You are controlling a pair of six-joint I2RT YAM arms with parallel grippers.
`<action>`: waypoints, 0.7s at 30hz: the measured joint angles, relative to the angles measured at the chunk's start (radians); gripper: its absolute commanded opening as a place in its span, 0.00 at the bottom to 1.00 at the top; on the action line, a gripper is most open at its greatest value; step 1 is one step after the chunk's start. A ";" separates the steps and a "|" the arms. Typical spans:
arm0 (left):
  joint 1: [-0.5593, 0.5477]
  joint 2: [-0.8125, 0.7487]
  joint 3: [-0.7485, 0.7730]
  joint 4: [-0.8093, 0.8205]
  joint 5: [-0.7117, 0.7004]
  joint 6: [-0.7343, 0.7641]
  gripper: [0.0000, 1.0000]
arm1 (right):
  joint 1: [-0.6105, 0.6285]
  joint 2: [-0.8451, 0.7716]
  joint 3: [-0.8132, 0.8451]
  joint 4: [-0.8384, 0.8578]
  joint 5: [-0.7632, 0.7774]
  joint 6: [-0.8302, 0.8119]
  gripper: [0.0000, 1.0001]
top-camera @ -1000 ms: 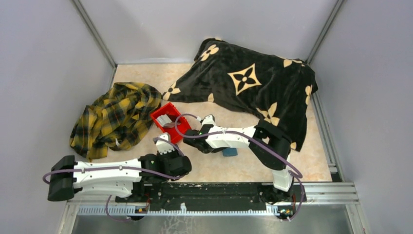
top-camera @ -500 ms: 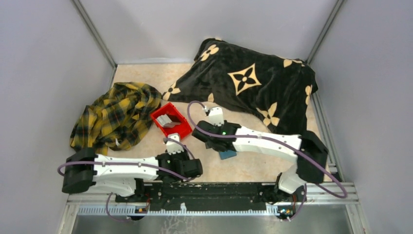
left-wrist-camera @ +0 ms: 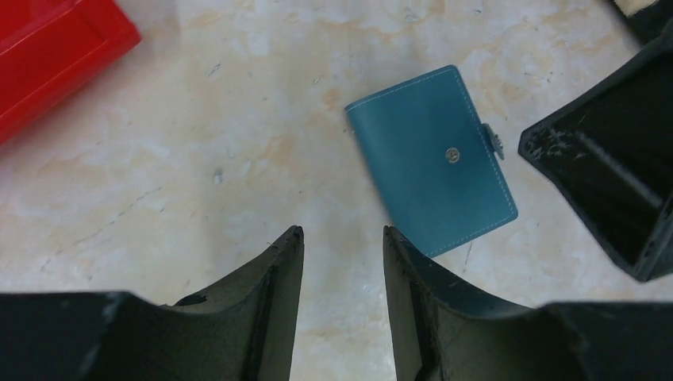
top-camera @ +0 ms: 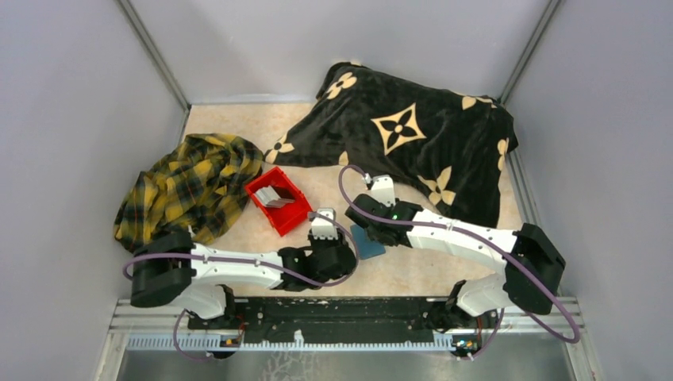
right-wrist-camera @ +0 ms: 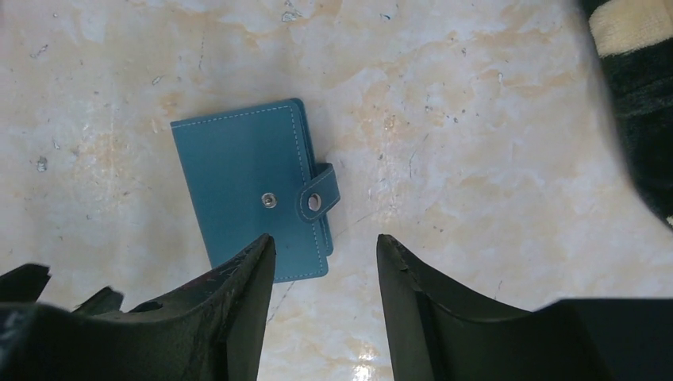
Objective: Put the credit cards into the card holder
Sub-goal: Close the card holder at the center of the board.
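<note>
At the left of the overhead view a yellow plaid cloth [top-camera: 190, 190] lies bunched on the beige counter [top-camera: 238, 127]. Just right of it sits a red bin [top-camera: 278, 200] with the grey and white cards [top-camera: 275, 196] inside, leaning together. Lower centre, the left claw [left-wrist-camera: 340, 234] hangs over bare counter, its fingers parted and holding nothing. The blue card holder [top-camera: 367, 240] lies flat and folded shut between the two claws, its snap tab off the stud. The right claw [right-wrist-camera: 325, 238] hovers just above it, fingers about half open and empty, apart from the card holder. A black blanket [top-camera: 413, 135] with tan flowers fills the upper right.
</note>
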State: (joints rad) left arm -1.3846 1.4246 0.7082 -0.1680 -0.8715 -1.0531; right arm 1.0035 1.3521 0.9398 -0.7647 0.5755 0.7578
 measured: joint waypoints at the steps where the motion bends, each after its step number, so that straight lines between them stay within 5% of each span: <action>1: 0.015 0.013 0.000 0.046 0.016 0.034 0.48 | -0.002 0.000 -0.004 0.009 -0.003 -0.006 0.50; 10: 0.154 0.087 -0.002 0.280 0.192 0.210 0.48 | -0.024 0.033 -0.012 0.071 -0.039 -0.043 0.48; 21: 0.212 0.117 -0.044 0.412 0.315 0.239 0.48 | -0.054 0.084 -0.027 0.119 -0.073 -0.065 0.39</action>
State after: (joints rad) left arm -1.1725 1.5417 0.6643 0.2436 -0.5560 -0.8139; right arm 0.9497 1.4364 0.9127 -0.6460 0.5022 0.6926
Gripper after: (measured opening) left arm 0.483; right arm 0.411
